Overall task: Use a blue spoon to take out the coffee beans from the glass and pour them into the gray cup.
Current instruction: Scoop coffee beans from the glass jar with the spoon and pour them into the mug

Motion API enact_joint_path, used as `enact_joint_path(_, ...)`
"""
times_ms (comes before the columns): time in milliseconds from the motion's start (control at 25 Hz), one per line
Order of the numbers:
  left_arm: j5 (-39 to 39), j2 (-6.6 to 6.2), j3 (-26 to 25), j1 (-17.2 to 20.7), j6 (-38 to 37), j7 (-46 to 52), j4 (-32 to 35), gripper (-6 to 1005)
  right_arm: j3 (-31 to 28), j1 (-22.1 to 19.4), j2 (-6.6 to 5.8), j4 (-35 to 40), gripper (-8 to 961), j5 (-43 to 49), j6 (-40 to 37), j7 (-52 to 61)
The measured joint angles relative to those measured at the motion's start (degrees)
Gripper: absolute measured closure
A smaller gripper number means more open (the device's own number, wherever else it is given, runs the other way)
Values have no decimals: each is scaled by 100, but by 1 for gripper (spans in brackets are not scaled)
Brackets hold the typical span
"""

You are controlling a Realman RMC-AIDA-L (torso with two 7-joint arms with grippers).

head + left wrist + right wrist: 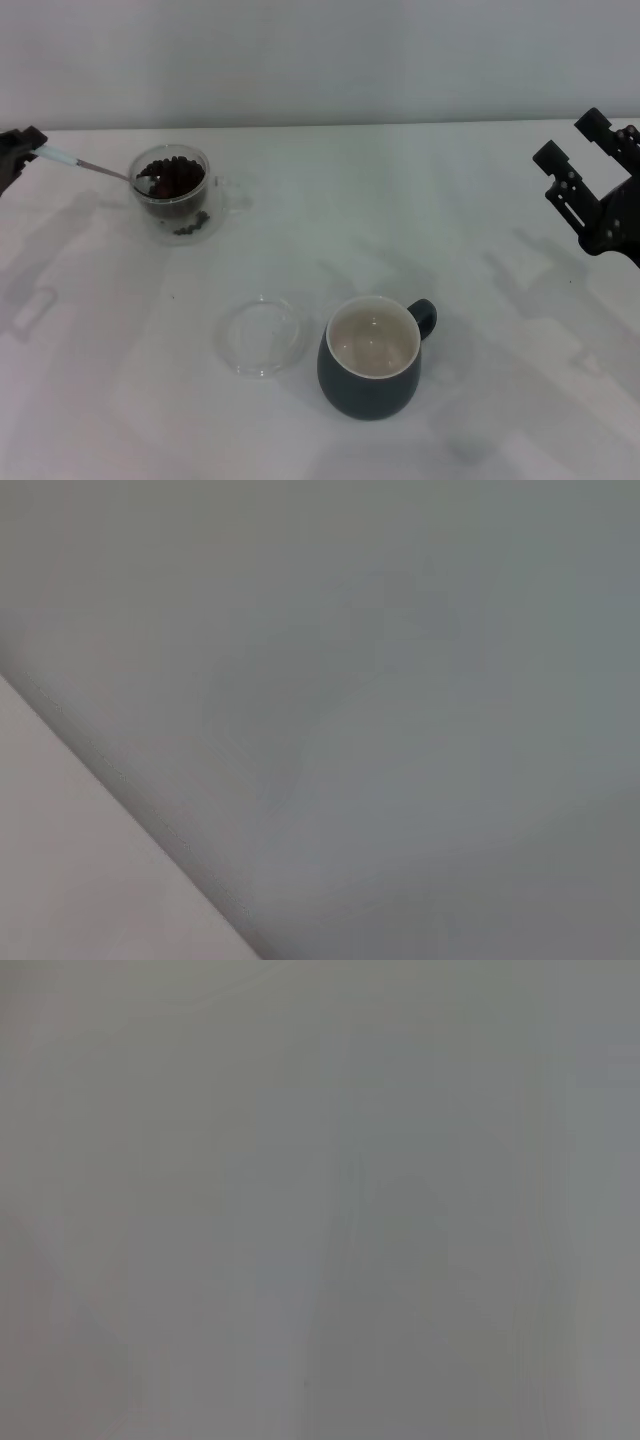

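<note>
Table (480,200) is set with the gray cup (370,385) nearest; the glass (175,195) of coffee beans (172,177) stands far left; the blue spoon (95,168), bowl in the glass, is clamped by the left gripper (22,150); the right gripper (590,160) is parked far right, fingers apart.

Soft, even overhead light casts faint shadows on the white table (480,400); the right wrist view is featureless gray blur, the left shows a diagonal edge.

A flat, shallow clear glass dish (263,336) is seen lying on the white table (480,400), at about seven o'clock from the table's centre. A plain pale wall (320,55) is seen behind the table at twelve o'clock.
</note>
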State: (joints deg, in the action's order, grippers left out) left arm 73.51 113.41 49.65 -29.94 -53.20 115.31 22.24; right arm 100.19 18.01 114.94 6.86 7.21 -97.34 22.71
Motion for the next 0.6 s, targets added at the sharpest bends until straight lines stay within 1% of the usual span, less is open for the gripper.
enact_joint_path(280, -272, -35, -29, 107, -394, 0, -39, 864, 18, -19, 2, 0, 384, 20, 3, 76)
enact_joint_path(600, -342, -38, -339, 212, -720, 1, -74, 864, 39, -40, 3, -8, 384, 34, 4, 76)
